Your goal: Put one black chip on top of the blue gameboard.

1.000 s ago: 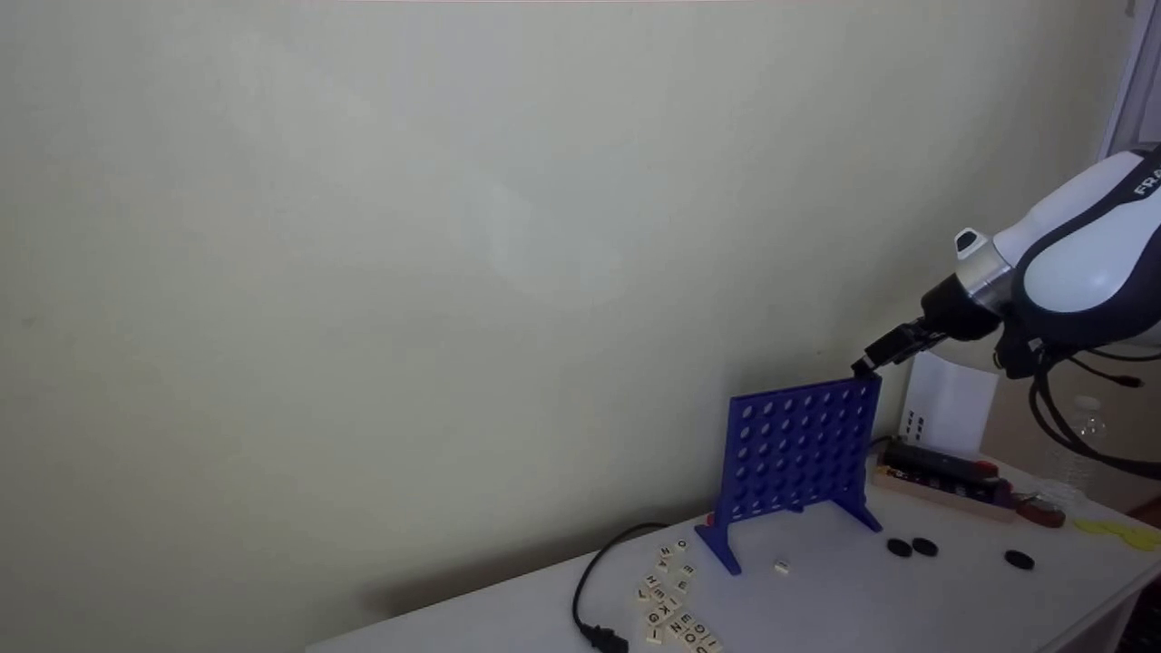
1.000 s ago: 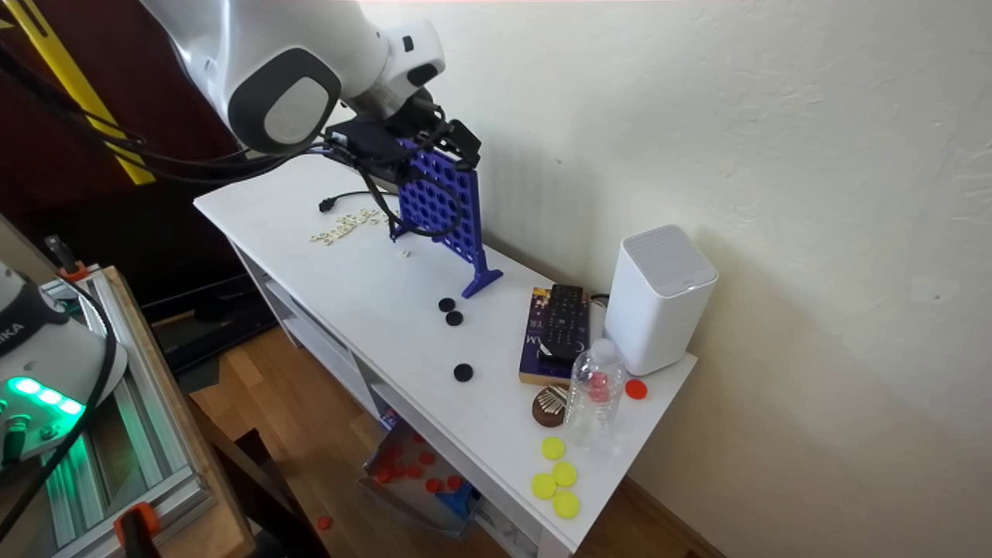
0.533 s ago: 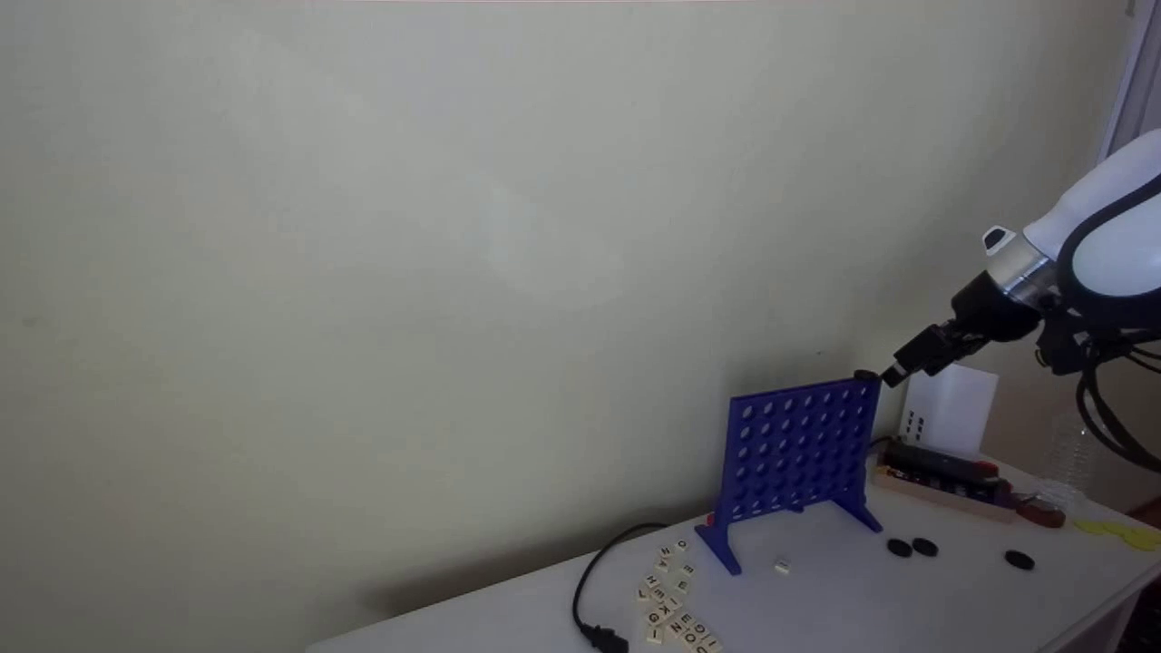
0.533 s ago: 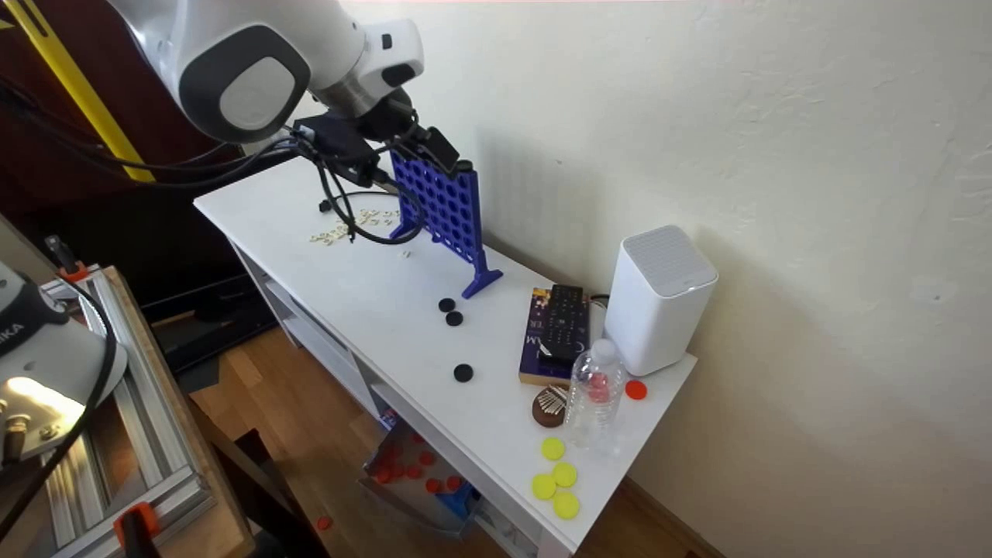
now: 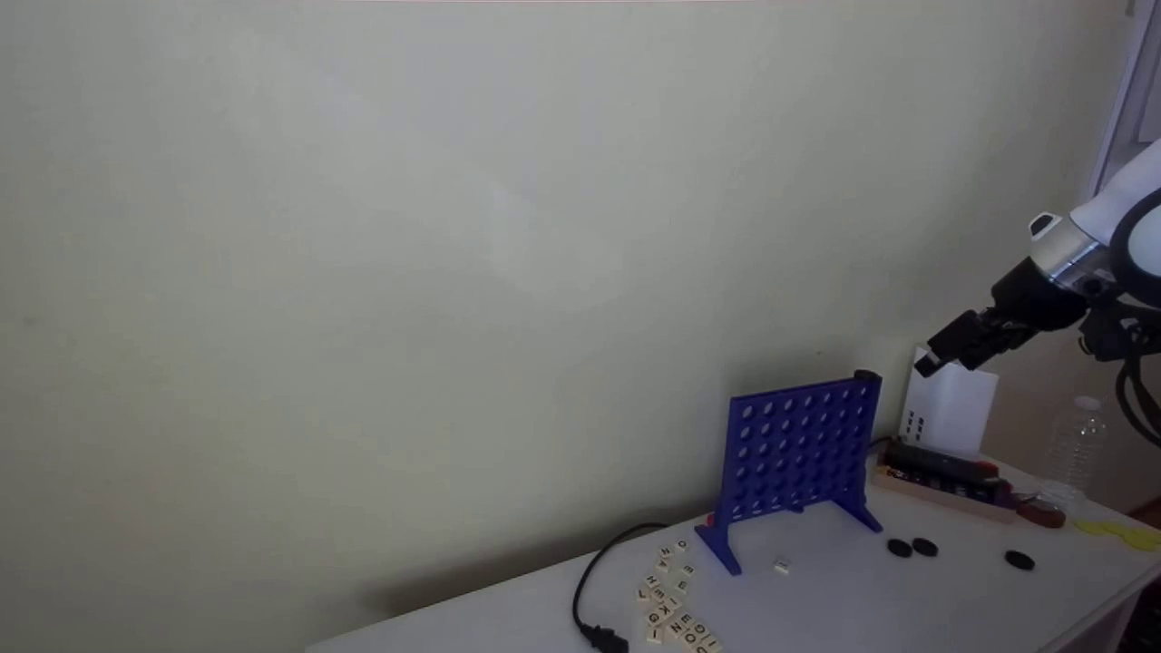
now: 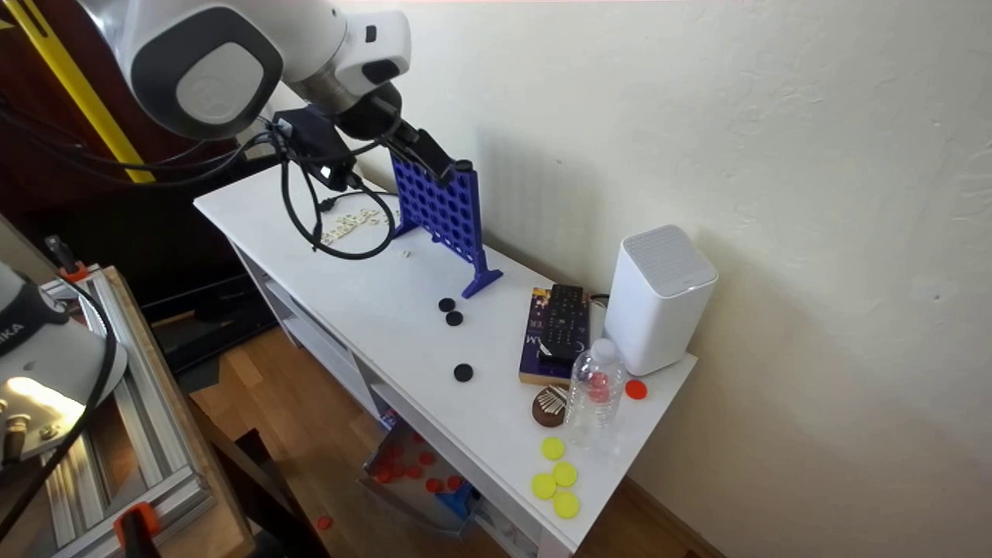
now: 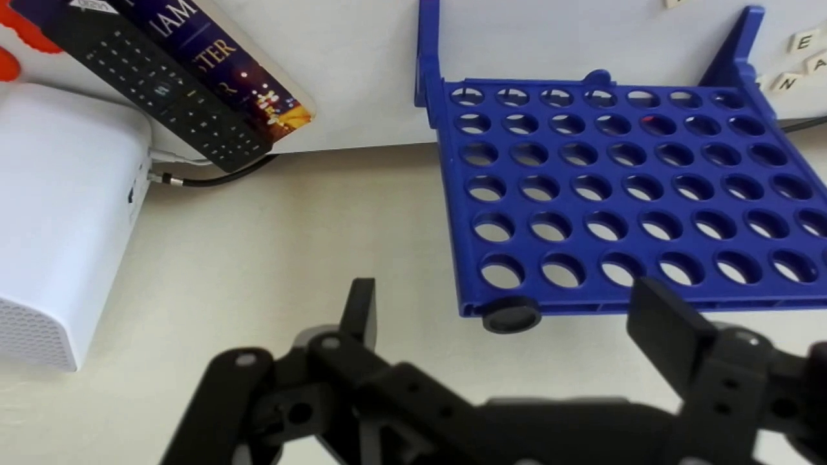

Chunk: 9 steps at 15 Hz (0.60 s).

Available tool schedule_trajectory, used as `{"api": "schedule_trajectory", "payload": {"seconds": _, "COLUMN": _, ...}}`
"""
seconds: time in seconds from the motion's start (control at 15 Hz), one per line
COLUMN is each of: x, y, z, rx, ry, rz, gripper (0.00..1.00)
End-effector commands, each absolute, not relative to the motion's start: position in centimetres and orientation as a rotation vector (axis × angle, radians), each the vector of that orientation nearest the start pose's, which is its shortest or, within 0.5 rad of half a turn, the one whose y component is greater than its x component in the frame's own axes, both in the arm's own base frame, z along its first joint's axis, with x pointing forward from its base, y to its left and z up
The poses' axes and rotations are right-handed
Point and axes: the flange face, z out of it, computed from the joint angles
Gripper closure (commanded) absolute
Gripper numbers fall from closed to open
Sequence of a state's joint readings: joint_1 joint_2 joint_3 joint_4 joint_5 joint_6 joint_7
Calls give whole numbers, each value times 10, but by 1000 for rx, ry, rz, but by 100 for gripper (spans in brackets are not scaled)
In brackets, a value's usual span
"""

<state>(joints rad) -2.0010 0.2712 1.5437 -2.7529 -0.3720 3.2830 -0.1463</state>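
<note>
Backing the black two-fingered gripper (image 7: 506,290), jaws wide and empty, straight off is advised, to spare the round black chip (image 7: 512,316) resting, lower centre of the wrist view, atop the blue plastic gameboard (image 7: 624,205).

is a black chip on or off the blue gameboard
On: all three views show a black chip resting on the top edge of the blue gameboard, at one end.

In an exterior view the camera faces the wall (image 5: 408,272), the counter (image 5: 853,608) at lower right; in an exterior view it looks down along the counter, the arm (image 6: 256,66) upper left. Both share the board (image 5: 803,449), which the wrist view faces closely past the hand (image 7: 504,300).
</note>
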Motion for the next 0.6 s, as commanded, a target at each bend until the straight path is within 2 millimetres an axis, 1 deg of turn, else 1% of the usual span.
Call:
{"api": "schedule_trajectory", "payload": {"seconds": 0.0, "x": 400, "y": -153, "z": 299, "rx": -2958, "ry": 14, "rz": -938, "gripper": 0}}
{"api": "schedule_trajectory", "payload": {"seconds": 0.2, "x": 392, "y": -162, "z": 307, "rx": -3005, "ry": 5, "rz": -888, "gripper": 0}}
{"api": "schedule_trajectory", "payload": {"seconds": 0.27, "x": 397, "y": -158, "z": 301, "rx": -2994, "ry": -1, "rz": -914, "gripper": 0}}
{"api": "schedule_trajectory", "payload": {"seconds": 0.4, "x": 396, "y": -162, "z": 302, "rx": -2996, "ry": 8, "rz": -914, "gripper": 0}}
{"api": "schedule_trajectory", "payload": {"seconds": 0.53, "x": 396, "y": -159, "z": 302, "rx": -2995, "ry": -1, "rz": -912, "gripper": 0}}
